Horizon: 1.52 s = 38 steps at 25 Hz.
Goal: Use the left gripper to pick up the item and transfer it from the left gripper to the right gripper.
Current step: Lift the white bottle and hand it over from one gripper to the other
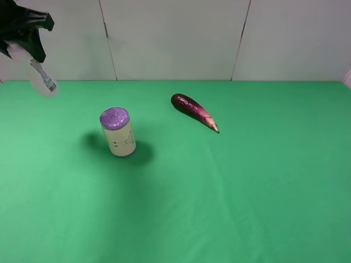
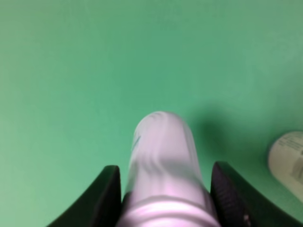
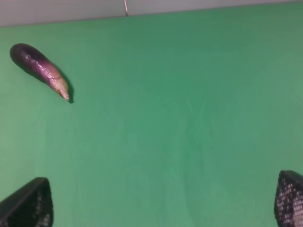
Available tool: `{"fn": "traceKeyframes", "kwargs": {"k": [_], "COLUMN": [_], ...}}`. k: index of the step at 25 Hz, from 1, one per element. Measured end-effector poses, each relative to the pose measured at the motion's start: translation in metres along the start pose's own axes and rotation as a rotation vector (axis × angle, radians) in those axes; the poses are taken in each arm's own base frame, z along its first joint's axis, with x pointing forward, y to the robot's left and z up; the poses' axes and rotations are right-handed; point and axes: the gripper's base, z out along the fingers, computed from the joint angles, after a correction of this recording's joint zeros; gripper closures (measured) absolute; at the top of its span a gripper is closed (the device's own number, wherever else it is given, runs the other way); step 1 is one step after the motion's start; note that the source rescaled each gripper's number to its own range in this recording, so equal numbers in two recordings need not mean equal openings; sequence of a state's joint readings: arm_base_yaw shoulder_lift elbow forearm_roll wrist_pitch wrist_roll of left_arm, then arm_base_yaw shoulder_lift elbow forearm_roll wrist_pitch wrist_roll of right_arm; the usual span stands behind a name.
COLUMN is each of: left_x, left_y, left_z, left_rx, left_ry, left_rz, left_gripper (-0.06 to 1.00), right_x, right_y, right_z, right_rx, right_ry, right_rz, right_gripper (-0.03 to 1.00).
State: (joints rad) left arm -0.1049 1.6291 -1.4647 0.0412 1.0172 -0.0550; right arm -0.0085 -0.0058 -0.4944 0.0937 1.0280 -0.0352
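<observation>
The item, a slim white bottle (image 1: 42,78), hangs tilted in the air at the far left, above the green table (image 1: 247,181). My left gripper (image 1: 23,48) is shut on its upper end, and the cap is hidden in the claw. In the left wrist view the bottle (image 2: 163,161) sits between the two black fingers (image 2: 102,198) of the left gripper (image 2: 165,201), its base pointing away. My right gripper (image 3: 158,205) is open and empty, with only its fingertips (image 3: 28,205) showing over bare table. It is out of the exterior high view.
A cream can with a purple top (image 1: 118,132) stands left of the middle and shows at the edge of the left wrist view (image 2: 289,161). A dark purple eggplant (image 1: 194,111) lies behind the middle and also shows in the right wrist view (image 3: 40,70). A pale wall stands behind.
</observation>
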Motion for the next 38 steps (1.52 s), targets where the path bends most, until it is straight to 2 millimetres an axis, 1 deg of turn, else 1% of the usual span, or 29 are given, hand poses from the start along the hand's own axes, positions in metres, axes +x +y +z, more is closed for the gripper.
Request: {"fn": "traceKeyframes", "kwargs": {"k": [3, 8, 13, 16, 22, 26, 30, 38], "left_x": [0.003, 0.003, 0.005, 0.007, 0.017, 0.023, 0.028, 0.032], "left_y": [-0.005, -0.015, -0.025, -0.038, -0.08, -0.102, -0.116, -0.131], "left_z": [-0.009, -0.01, -0.017, -0.018, -0.021, -0.024, -0.027, -0.027], "left_rx": [0.055, 0.163, 0.275, 0.31, 0.371, 0.431, 0.477, 0.528], "left_ry": [-0.014, -0.006, -0.002, 0.007, 0.028, 0.044, 0.055, 0.032], "left_rz": [-0.023, -0.05, -0.052, -0.001, 0.116, 0.154, 0.175, 0.198], "left_gripper": [0.94, 0.94, 0.94, 0.94, 0.94, 0.94, 0.94, 0.94], "right_x": [0.0, 0.0, 0.0, 0.0, 0.0, 0.0, 0.0, 0.0], "right_y": [0.0, 0.0, 0.0, 0.0, 0.0, 0.0, 0.0, 0.0], "right_z": [0.0, 0.0, 0.0, 0.0, 0.0, 0.0, 0.0, 0.0], "right_rx": [0.0, 0.0, 0.0, 0.0, 0.0, 0.0, 0.0, -0.001], "right_ry": [0.0, 0.0, 0.0, 0.0, 0.0, 0.0, 0.0, 0.0], "right_rz": [0.0, 0.0, 0.0, 0.0, 0.0, 0.0, 0.0, 0.001], "right_gripper": [-0.03, -0.03, -0.03, -0.03, -0.03, -0.03, -0.03, -0.03]}}
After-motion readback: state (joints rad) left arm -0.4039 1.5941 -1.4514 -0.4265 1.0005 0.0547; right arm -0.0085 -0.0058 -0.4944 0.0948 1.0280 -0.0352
